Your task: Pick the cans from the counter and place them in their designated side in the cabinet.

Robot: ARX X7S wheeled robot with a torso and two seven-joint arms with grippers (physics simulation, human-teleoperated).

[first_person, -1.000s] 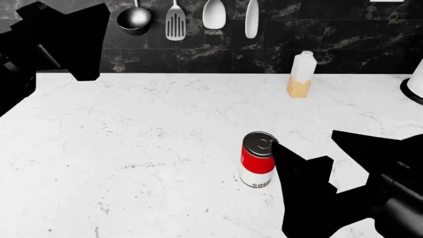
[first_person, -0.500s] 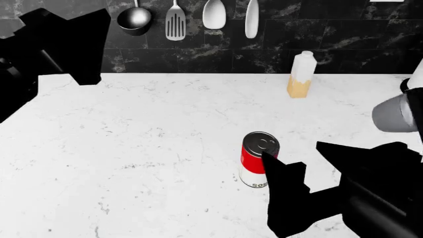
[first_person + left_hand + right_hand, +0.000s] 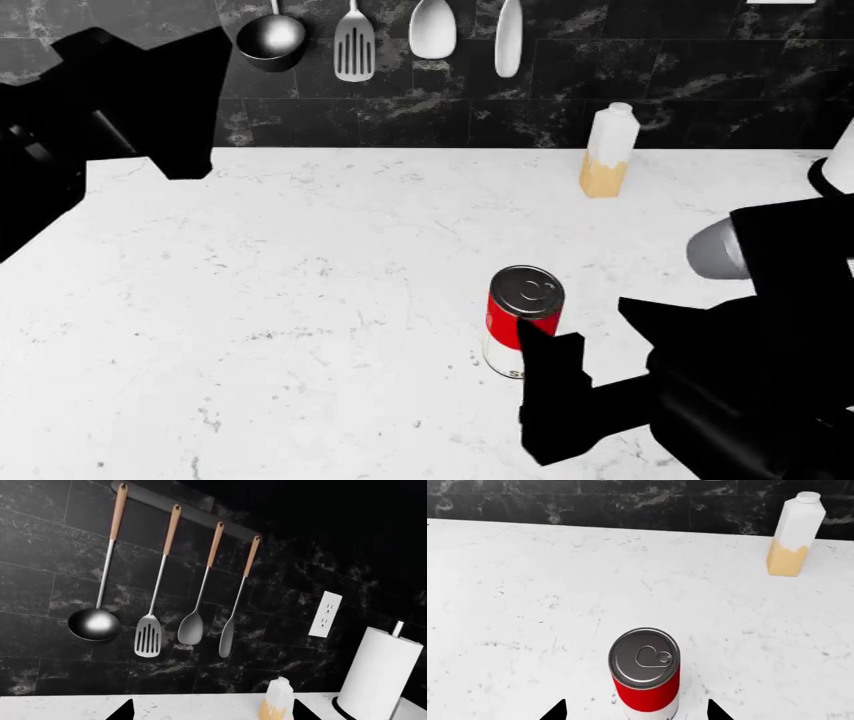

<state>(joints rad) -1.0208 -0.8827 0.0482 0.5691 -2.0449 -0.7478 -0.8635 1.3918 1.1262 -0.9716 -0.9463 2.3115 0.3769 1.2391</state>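
Note:
The red-and-white soup can (image 3: 521, 318) with a grey lid stands upright on the white marble counter (image 3: 267, 280). My right gripper (image 3: 574, 315) is open just in front of it, at about the can's height. In the right wrist view its two fingertips (image 3: 559, 709) show either side of the can (image 3: 645, 672) without touching it. My left gripper (image 3: 200, 105) is open and empty, held high at the far left and facing the back wall; its fingertips (image 3: 127, 711) show over the counter's far edge. The blue oblong tin is out of view.
A white and tan carton (image 3: 607, 150) stands at the back right of the counter, also in the right wrist view (image 3: 795, 535). A paper towel roll (image 3: 377, 680) stands right of it. A ladle, a slotted turner and spoons (image 3: 354, 40) hang on the black tiled wall.
My right gripper has drawn left and toward the near edge, so its fingers now flank the soup can; a grey arm joint has come into view. The left arm shifted slightly.

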